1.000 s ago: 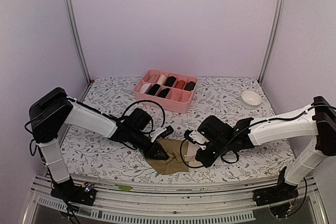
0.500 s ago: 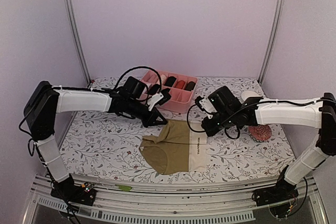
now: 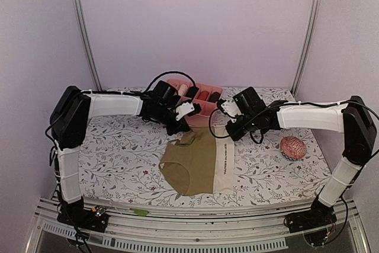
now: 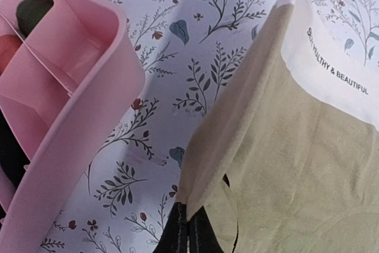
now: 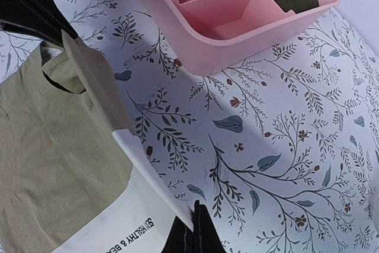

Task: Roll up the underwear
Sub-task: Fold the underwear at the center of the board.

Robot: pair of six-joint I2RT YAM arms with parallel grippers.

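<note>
The olive-brown underwear (image 3: pixel 198 161) with a cream printed waistband lies spread on the floral table, its far edge lifted. My left gripper (image 3: pixel 182 130) is shut on its far left olive corner (image 4: pixel 195 199). My right gripper (image 3: pixel 227 131) is shut on the far end of the cream waistband (image 5: pixel 177 211). Both grippers hold the far edge just in front of the pink box. Rolled black underwear (image 3: pixel 192 92) sits in the box's compartments.
The pink divided box (image 3: pixel 204 111) stands right behind the grippers; its wall shows in the left wrist view (image 4: pixel 77 128) and the right wrist view (image 5: pixel 237 34). A red-and-white patterned ball (image 3: pixel 293 147) lies at the right.
Both grippers have carried the underwear's edge away from the near side toward the pink box, and the garment has unfolded flat. The ball came into view at the right.
</note>
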